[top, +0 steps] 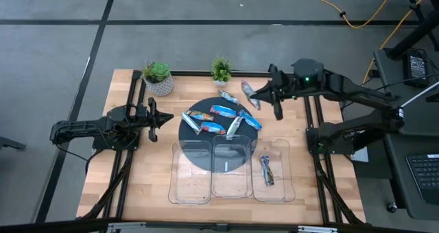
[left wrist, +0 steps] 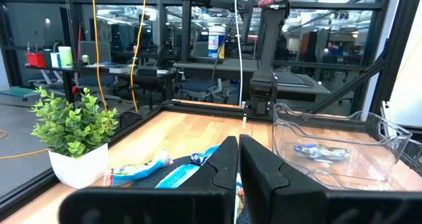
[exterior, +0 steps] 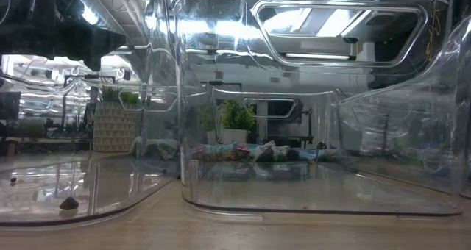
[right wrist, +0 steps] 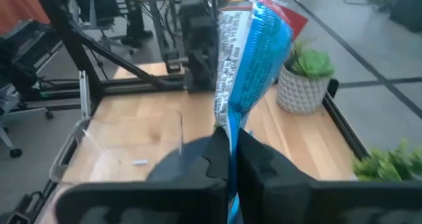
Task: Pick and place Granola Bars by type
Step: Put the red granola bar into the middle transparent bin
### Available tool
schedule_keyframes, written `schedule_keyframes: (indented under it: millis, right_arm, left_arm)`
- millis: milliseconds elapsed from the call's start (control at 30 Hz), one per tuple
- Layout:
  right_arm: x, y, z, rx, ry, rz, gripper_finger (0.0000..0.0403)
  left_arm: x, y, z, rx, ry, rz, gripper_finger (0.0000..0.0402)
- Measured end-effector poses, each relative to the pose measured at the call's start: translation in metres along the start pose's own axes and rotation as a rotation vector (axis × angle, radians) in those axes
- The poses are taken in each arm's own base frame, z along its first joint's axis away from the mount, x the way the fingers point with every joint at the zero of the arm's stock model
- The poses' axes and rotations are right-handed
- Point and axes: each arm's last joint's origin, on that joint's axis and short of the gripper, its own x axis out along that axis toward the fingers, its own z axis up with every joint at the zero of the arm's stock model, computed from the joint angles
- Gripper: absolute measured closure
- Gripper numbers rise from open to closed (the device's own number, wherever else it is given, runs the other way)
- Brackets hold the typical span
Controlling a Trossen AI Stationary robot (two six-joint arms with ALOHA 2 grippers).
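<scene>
Gripping a granola bar [right wrist: 247, 49], right hand [top: 251, 93] overhangs worktop.

Granola bars, nine counted in the high view: six on the dark round mat [top: 206, 140], one [top: 228, 96] on the bare worktop [top: 130, 171] just beyond the mat, one [top: 267, 170] in the right-hand tray, one [top: 251, 94] pinched in the right claw [top: 250, 94].

Clear plastic trays [top: 193, 171]: three, side by side.

Potted plants [top: 158, 78]: two.

Arms: two. Claws: two, left claw [top: 167, 118] with fingers together, holding nothing.
</scene>
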Motion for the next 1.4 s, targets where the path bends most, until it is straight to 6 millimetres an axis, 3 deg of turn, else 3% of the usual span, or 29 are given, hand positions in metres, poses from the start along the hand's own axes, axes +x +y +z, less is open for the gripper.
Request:
schedule_keyframes:
  millis: [267, 533, 800, 1000, 1233, 1400]
  right_arm:
    - [0.030, 0.035, 0.036, -0.048, 0.024, 0.014, 0.0389]
    - [0.057, 0.055, 0.040, -0.047, 0.225, -0.006, 0.0390]
    - [0.106, 0.081, 0.005, 0.056, 0.446, 0.013, 0.0391]
    - [0.144, 0.100, -0.025, 0.274, 0.579, -0.060, 0.0391]
    - [0.159, 0.114, -0.043, 0.515, 0.645, -0.140, 0.0391]
    - [0.168, 0.115, -0.064, 0.547, 0.750, -0.273, 0.0391]
  left_arm:
    - [0.000, 0.000, 0.000, 0.000, 0.000, 0.000, 0.0392]
    - [0.000, 0.000, 0.000, 0.000, 0.000, 0.000, 0.0389]
    - [0.000, 0.000, 0.000, 0.000, 0.001, 0.000, 0.0393]
    - [0.000, 0.000, 0.000, 0.000, 0.000, 0.000, 0.0390]
    - [0.000, 0.000, 0.000, 0.000, 0.000, 0.000, 0.0393]
    - [0.000, 0.000, 0.000, 0.000, 0.000, 0.000, 0.0392]
